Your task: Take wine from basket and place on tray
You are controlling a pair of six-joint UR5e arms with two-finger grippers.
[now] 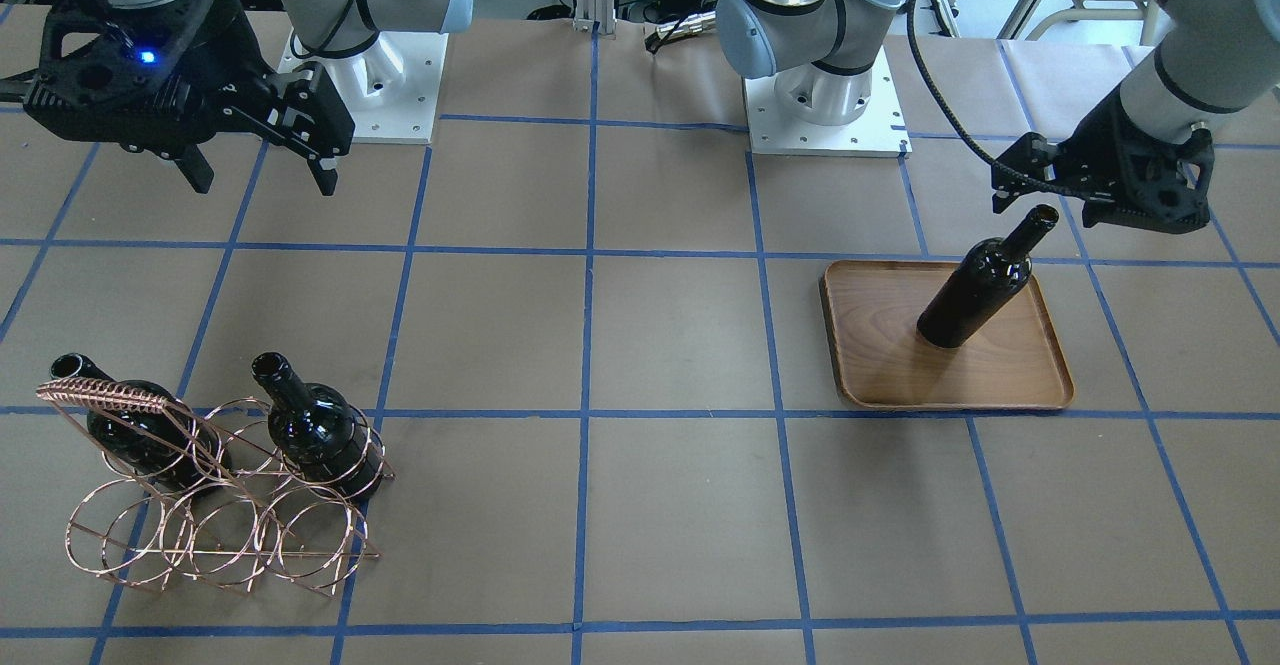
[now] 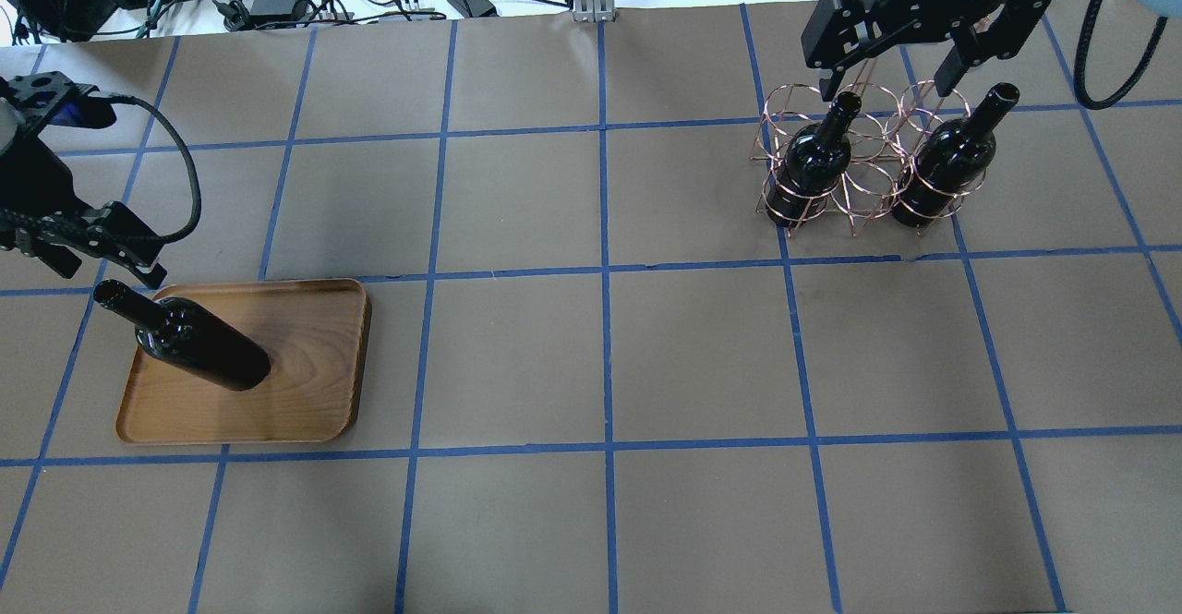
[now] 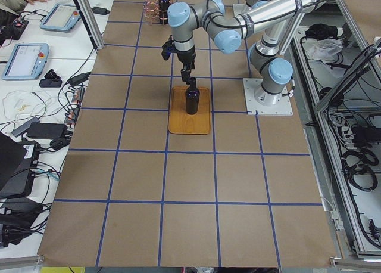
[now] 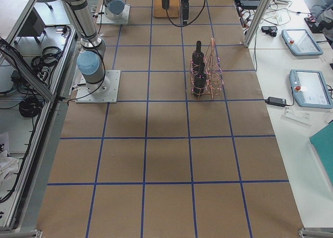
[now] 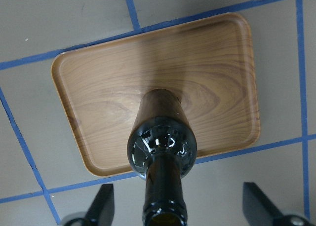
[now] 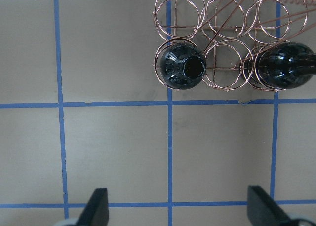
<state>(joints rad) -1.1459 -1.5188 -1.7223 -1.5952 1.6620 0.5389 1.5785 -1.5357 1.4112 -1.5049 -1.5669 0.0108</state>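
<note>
Nearest the operators' left end, the left gripper (image 5: 177, 189) has its fingers (image 5: 103, 204) spread wide, just above the mouth of a wine bottle (image 1: 975, 290) and apart from the glass; nothing is pinched. This bottle stands upright near the middle of the wooden tray (image 1: 1000, 380). The right gripper (image 1: 264, 185) is likewise spread and empty, and hangs well above the table, apart from the wire basket (image 1: 220, 515). The basket sits on the brown paper table cover (image 1: 680, 505), well apart from the tray. In one row, a second bottle (image 2: 813, 160) and a third bottle (image 2: 949, 166) stand upright in the end loops, with one loop between them.
</note>
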